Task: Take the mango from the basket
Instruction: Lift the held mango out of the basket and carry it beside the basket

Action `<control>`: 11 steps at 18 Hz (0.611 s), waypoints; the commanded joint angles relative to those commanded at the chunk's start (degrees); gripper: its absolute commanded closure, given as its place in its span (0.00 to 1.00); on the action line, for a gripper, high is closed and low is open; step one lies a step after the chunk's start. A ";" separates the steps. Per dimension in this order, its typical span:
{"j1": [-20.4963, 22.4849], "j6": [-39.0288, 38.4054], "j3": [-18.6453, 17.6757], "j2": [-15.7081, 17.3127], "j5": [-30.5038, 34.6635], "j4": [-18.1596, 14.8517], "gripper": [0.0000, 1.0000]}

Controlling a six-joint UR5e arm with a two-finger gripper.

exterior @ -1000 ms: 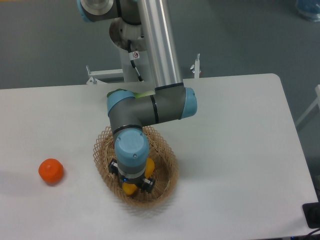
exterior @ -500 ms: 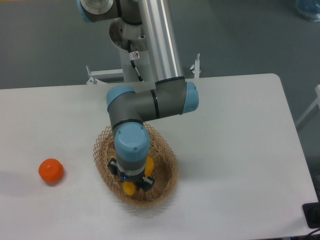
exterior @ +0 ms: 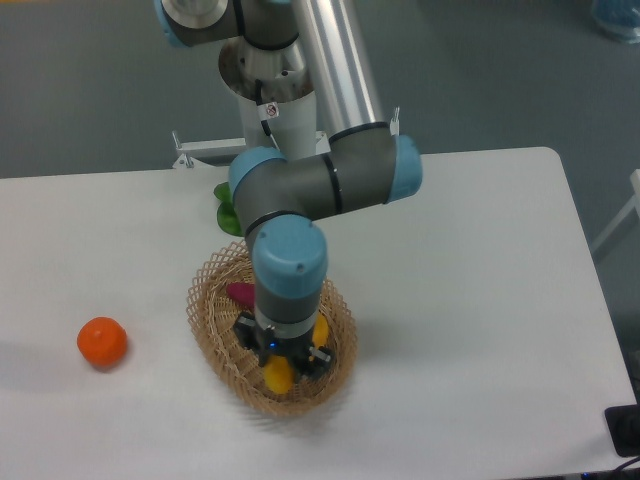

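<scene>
Basket: light tan wicker, oval, open lacy rim; sits on the table toward the near edge, a little left of the middle. Largest item among the produce.
Mango: yellow-orange; only two patches show. One pokes out below the gripper at the near side of the basket, the other shows to the right of the wrist. The rest is hidden under the tool. The mango is raised off the basket floor.
Gripper: pointing straight down into the basket, dark fingers either side of the yellow fruit. Fingers look closed in against the mango, but the contact itself is masked by the wrist from this angle.
Purple-red item: a small sliver visible inside the basket at its left-far part, just left of the wrist; mostly covered by the arm.
Wrist: grey body with a blue cap, standing upright over the basket middle.
Orange fruit: round, alone on the table near the left edge, well apart from the basket.
Table: white top, rounded far-right corner.
Green item: lies on the table just beyond the basket's far rim, partly hidden behind the elbow joint; kind cannot be told.
Arm: silver tube slanting up from the grey-and-blue elbow to the top of the view, base mounted beyond the far edge.
</scene>
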 joint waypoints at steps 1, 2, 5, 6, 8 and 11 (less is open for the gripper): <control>0.79 0.96 -0.09 0.61 0.00 -0.09 0.74; 1.40 2.28 -0.26 1.14 0.00 -0.09 0.74; 3.42 5.62 -0.26 2.02 0.09 -0.18 0.74; 4.22 6.67 -0.35 2.37 0.09 -0.18 0.74; 5.88 9.66 -0.44 2.72 0.09 -0.96 0.73; 8.61 13.35 -0.26 3.69 0.26 -3.86 0.72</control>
